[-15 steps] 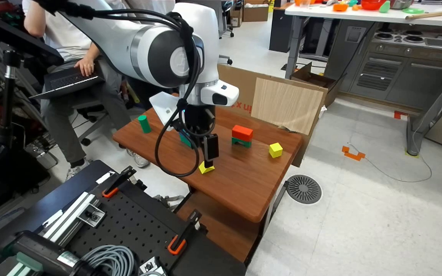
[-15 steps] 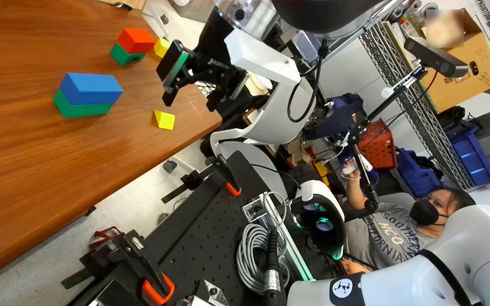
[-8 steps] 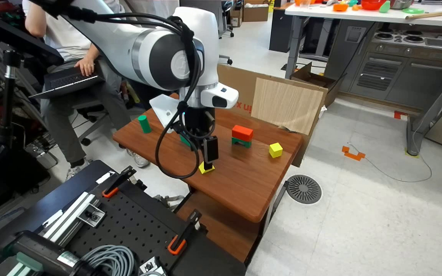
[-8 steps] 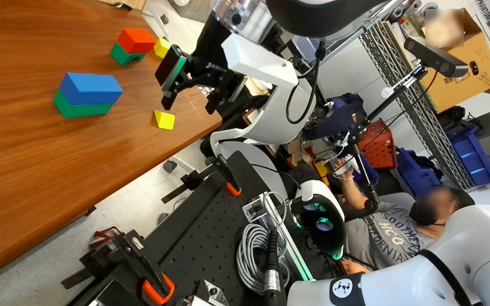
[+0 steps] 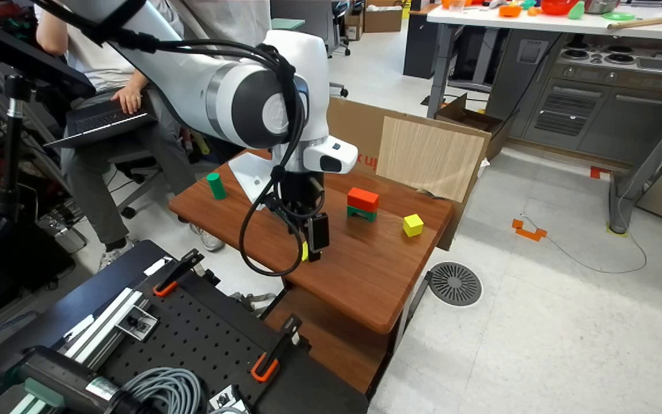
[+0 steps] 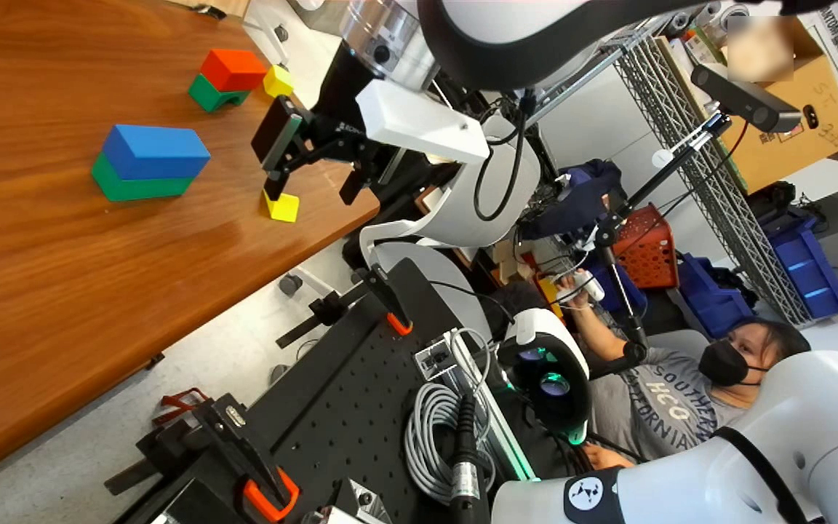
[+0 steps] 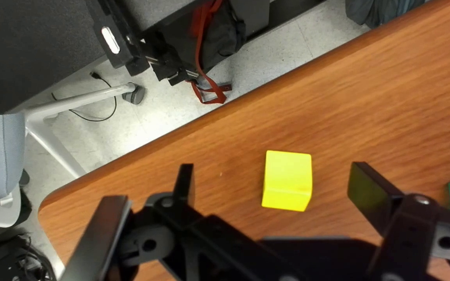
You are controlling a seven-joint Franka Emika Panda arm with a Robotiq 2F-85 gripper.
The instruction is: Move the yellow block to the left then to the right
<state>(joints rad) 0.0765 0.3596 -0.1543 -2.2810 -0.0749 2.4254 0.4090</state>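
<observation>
Compared with half a second ago, the gripper [image 6: 310,192] sits lower over the table [image 6: 99,291], and in an exterior view it now hides most of the yellow block [image 7: 287,179], leaving a sliver. The yellow block stays in the same spot near the table's corner, and the red block [image 6: 233,70] and the blue block [image 6: 156,151] keep their places. The jaws stand wide apart, with a gap on either side of the yellow block in the wrist view. There its crease runs from jaw toward jaw, its larger face toward the top of that view; its sides look almost equal, so from this steep angle I can't be sure of a long axis
</observation>
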